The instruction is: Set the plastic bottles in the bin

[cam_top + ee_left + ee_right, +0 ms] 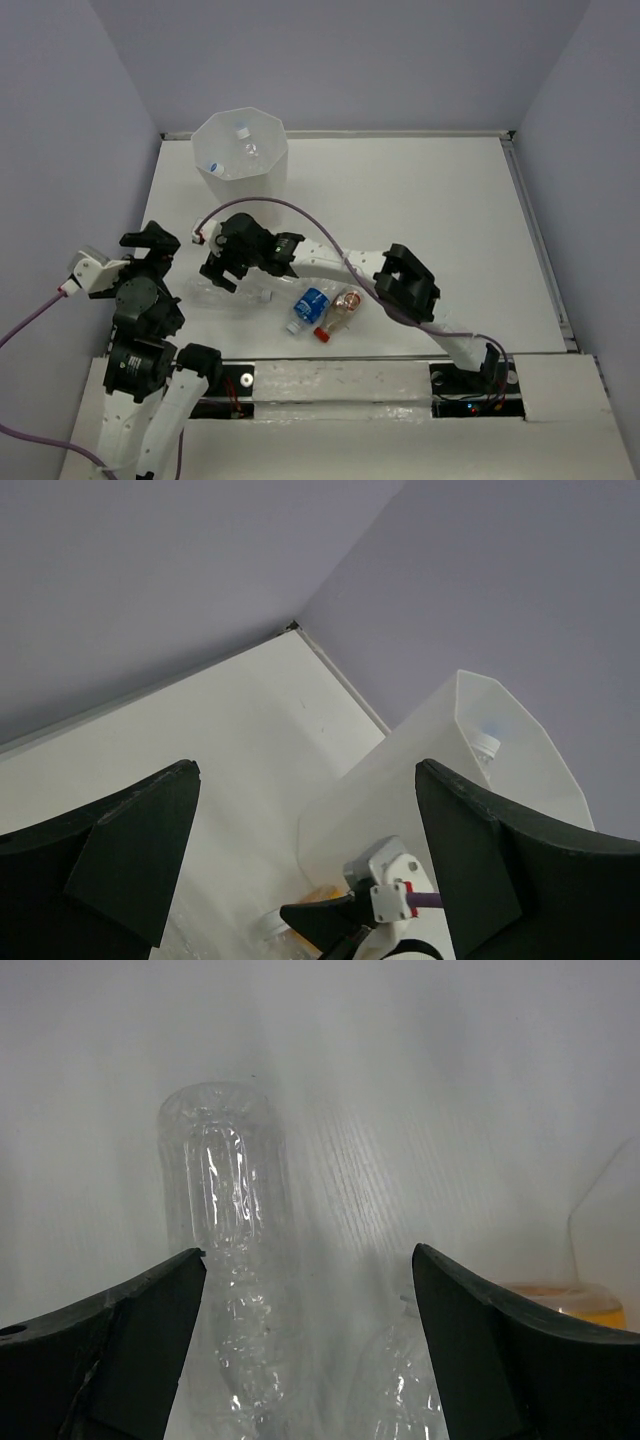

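The white faceted bin (240,152) stands at the back left with a few bottles inside (250,148). It also shows in the left wrist view (430,780). My right gripper (218,268) reaches across to the left, open, low over clear bottles (228,294) lying on the table. In the right wrist view the open gripper (308,1255) straddles a clear bottle (215,1190), with a second clear bottle (400,1380) and an orange bottle (570,1302) beside it. A blue-label bottle (310,306) and a red-capped bottle (340,310) lie near the front. My left gripper (158,243) is open and empty.
The right arm's forearm and purple cable (300,215) cross the table's middle. The left wrist view shows the right gripper's body (385,895) in front of the bin. Grey walls enclose the white table (430,200) on three sides.
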